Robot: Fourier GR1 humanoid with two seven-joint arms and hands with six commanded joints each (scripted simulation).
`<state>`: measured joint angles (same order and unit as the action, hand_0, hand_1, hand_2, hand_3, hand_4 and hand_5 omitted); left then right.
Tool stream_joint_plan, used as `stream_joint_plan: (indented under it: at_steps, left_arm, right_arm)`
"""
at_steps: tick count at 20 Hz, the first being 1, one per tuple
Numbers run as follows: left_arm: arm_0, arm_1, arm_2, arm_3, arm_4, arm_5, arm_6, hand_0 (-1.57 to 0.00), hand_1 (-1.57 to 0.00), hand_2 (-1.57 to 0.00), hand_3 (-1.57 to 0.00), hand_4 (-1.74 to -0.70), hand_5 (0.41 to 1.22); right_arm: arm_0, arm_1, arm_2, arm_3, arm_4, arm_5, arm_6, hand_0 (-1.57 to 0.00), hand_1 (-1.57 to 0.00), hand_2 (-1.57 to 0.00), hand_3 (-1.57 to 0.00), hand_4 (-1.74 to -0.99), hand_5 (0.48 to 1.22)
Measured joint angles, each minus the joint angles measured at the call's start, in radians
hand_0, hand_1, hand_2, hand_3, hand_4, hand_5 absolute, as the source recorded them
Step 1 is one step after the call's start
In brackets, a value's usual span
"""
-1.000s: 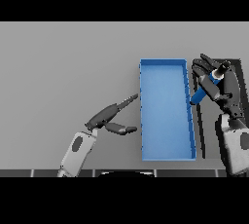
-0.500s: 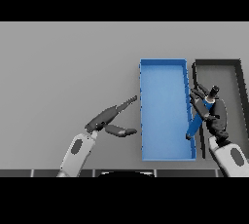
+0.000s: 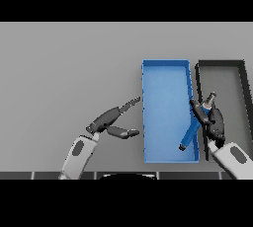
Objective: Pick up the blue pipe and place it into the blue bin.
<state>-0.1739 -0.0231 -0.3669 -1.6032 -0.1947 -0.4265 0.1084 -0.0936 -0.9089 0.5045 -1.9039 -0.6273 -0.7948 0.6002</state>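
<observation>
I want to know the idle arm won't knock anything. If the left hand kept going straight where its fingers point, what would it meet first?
Most likely the blue bin: the left hand points up-right at its near wall. Height is unclear, so it might pass over.

Head view, the only view given. The camera looks down from the robot's head onto the grey worktop (image 3: 64,63), facing away from the robot, so that the near edge lies at the bottom and the far edge at the top. The view stands high enough to take in most of the worktop's width. The left hand (image 3: 111,122) enters from the near left, the right hand (image 3: 212,122) from the near right. The blue bin (image 3: 165,65) lies right of centre, and a dark bin (image 3: 220,64) runs to the right edge.
</observation>
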Motion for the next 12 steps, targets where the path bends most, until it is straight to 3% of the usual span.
stream_joint_plan:
  at_steps: [2, 4, 10, 12]
  left_arm:
    - [0.007, 0.008, 0.006, -0.008, 0.013, -0.008, 0.003, 0.0, 0.0, 0.0, 0.0, -0.88, 0.429]
    - [-0.004, 0.002, 0.006, -0.002, 0.01, -0.006, 0.01, 0.0, 0.0, 0.0, 0.0, -0.89, 0.428]
    - [0.01, 0.005, -0.003, -0.004, -0.002, -0.002, 0.0, 0.0, 0.0, 0.0, 0.0, -0.89, 0.428]
    - [0.015, 0.005, -0.007, -0.016, -0.002, -0.002, -0.003, 0.0, 0.0, 0.0, 0.0, -0.89, 0.429]
  right_arm:
    - [-0.096, -0.113, 0.129, 0.023, -0.051, 0.006, -0.018, -0.24, -0.22, -0.22, -0.13, -1.142, 1.03]
    - [-0.164, -0.157, 0.217, 0.044, -0.092, 0.028, 0.008, -0.16, -0.14, -0.14, -0.08, -1.083, 0.934]
    - [-0.329, -0.234, 0.468, 0.087, -0.225, 0.003, 0.01, -0.04, -0.04, -0.04, -0.02, -1.046, 0.759]
    - [-0.355, -0.219, 0.497, 0.111, -0.234, -0.008, 0.01, -0.03, -0.02, -0.02, -0.01, -1.036, 0.713]
